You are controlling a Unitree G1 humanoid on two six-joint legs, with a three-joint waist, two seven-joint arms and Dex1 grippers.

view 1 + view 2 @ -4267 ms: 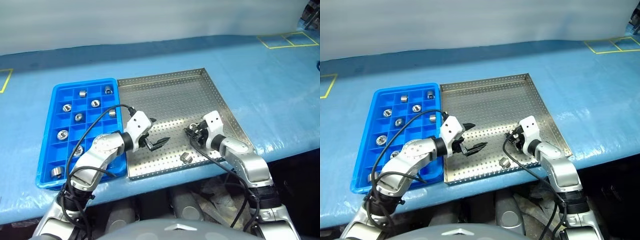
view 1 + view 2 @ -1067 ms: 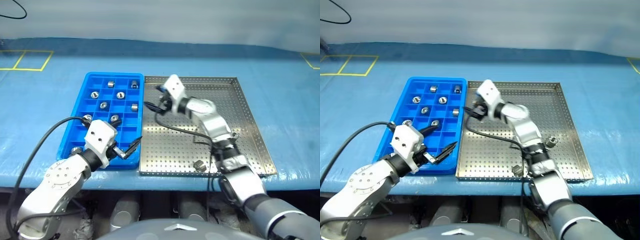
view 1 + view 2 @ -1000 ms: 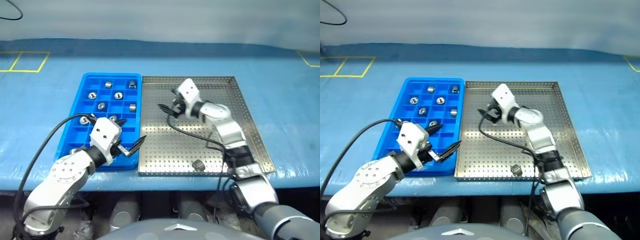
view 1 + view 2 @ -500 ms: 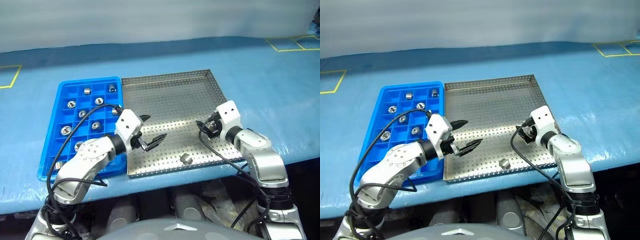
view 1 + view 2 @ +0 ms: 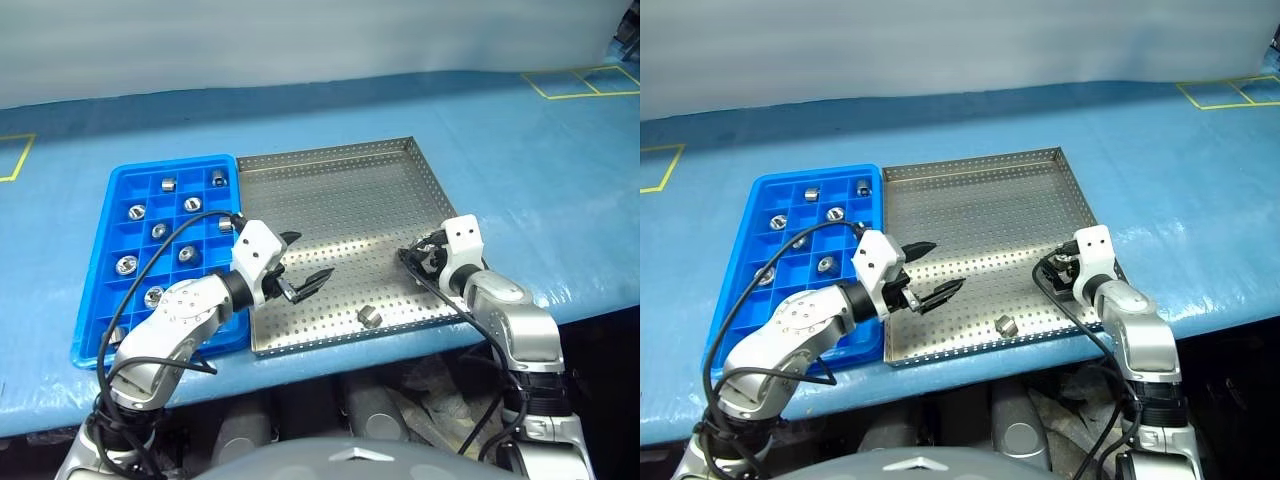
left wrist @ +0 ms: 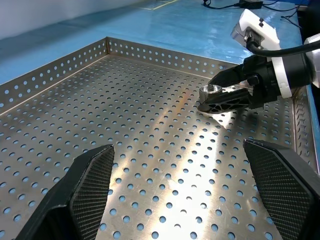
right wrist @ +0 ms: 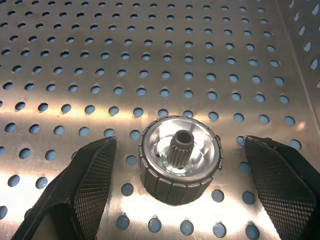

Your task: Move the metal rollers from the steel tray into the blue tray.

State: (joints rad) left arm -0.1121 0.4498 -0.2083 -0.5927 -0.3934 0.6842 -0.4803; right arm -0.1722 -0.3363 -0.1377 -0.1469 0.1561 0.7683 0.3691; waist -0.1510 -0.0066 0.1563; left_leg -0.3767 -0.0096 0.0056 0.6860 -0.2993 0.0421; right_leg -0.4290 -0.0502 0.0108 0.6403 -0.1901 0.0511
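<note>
The steel tray (image 5: pixel 340 200) lies flush against the blue tray (image 5: pixel 95 300), its far half bare. Two metal rollers (image 7: pixel 180 157) remain on steel; roughly nine sit in blue compartments. One stands between the spread fingers of the right gripper (image 5: pixel 420 262), untouched. The left gripper (image 5: pixel 305 280), also spread, hovers empty nearby.

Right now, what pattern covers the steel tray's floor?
Rows of small round holes on the steel tray; left wrist view.
</note>
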